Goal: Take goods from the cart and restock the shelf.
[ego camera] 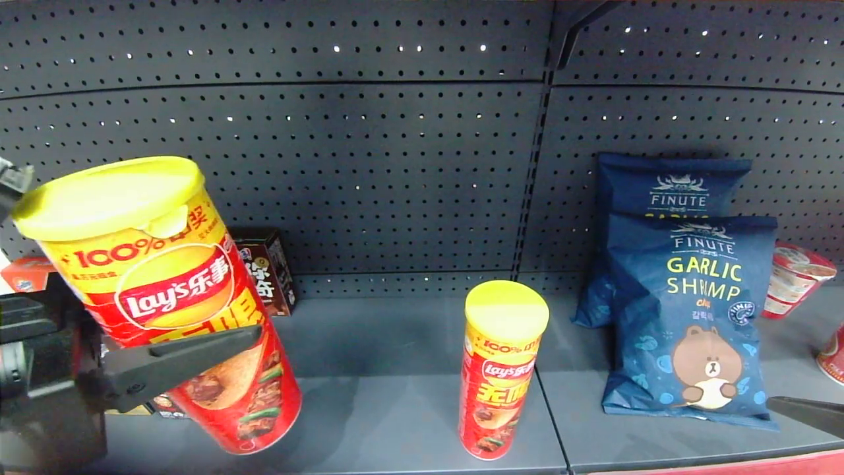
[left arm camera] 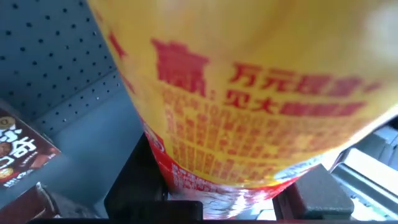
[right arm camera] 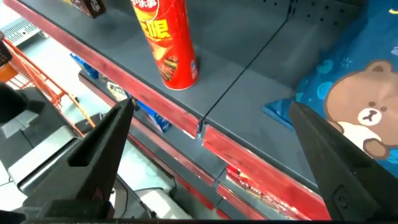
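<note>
Clamped in the left claw [ego camera: 227, 349], the tilted chip can [ego camera: 165, 290] may topple on the shelf [ego camera: 395, 369] if released askew; the right claw [right arm camera: 212, 107] stands apart.

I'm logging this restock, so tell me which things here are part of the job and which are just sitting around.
Part of the job:
- chip can, gripped in the left tool
- second chip can, standing on the shelf
- right tool, open and empty

Just sitting there:
- blue snack bags
- dark box
- red-and-white cup
</note>
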